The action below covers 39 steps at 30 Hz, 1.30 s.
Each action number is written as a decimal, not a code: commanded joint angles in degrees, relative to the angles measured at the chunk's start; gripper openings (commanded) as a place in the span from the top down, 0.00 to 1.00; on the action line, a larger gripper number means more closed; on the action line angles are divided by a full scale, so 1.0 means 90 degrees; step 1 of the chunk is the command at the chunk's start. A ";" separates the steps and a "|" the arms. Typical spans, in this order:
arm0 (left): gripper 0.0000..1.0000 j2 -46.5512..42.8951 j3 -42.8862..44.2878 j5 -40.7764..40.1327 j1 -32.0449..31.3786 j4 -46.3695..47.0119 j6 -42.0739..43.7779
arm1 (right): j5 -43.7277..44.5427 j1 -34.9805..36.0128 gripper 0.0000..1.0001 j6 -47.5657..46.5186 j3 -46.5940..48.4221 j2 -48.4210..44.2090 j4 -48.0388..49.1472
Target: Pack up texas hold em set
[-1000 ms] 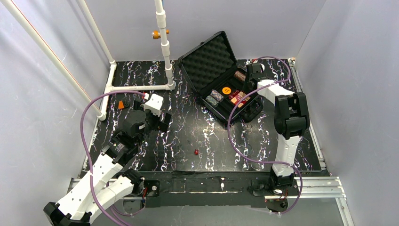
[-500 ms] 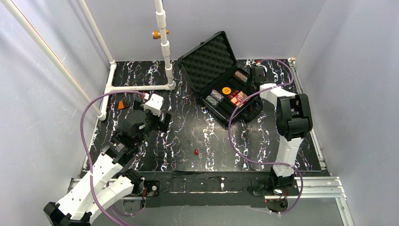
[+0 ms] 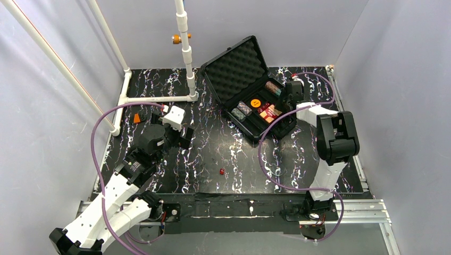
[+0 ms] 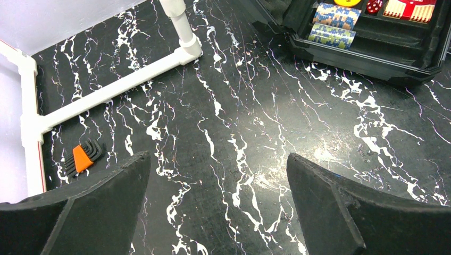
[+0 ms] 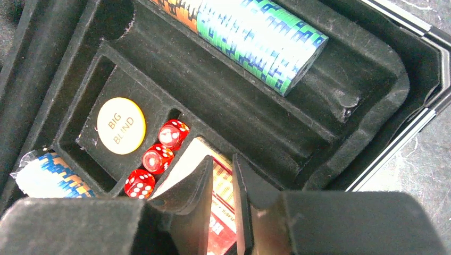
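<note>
Right tool (image 5: 222,164) has shifted slightly; card box (image 5: 223,204) lies just beneath.

Black hard case (image 3: 250,129) open toward the far right of the table, set at an angle. Lid (image 3: 236,66) propped up and back, lined with egg-crate foam. Inside: long row of green, blue and orange chips (image 5: 255,37) lying on edge in the outer trough. 2 shorter chip stacks (image 4: 331,36) side by side at the opposite end. Yellow BIG BLIND disc (image 5: 121,126) flat in its own pocket. 3 red dice (image 5: 156,158) lined up in the narrow slot beside it. Red-yellow card box (image 5: 222,196) just past the dice. 1 more red die (image 3: 222,171) loose on the table, well apart from the case.
</note>
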 commanded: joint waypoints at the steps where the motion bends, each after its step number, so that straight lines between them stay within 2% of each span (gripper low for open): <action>1: 0.01 -0.0042 0.0110 -0.0033 -0.0016 0.0039 0.0026 | -0.0353 0.0218 0.73 -0.0009 -0.0512 -0.0006 -0.0990; 19: 0.01 0.0173 0.0137 0.0016 -0.0016 0.0035 0.0006 | -0.0046 0.0523 0.59 -0.0708 0.0347 -0.0587 -0.1620; 28: 0.01 0.0258 0.0139 0.0009 -0.0016 0.0030 0.0015 | -0.0247 0.0697 0.59 -0.0769 0.0610 -0.0142 -0.1525; 39: 0.01 0.0327 0.0136 0.0016 -0.0017 0.0045 0.0017 | -0.0440 0.0804 0.61 -0.0596 0.0156 0.0486 -0.1546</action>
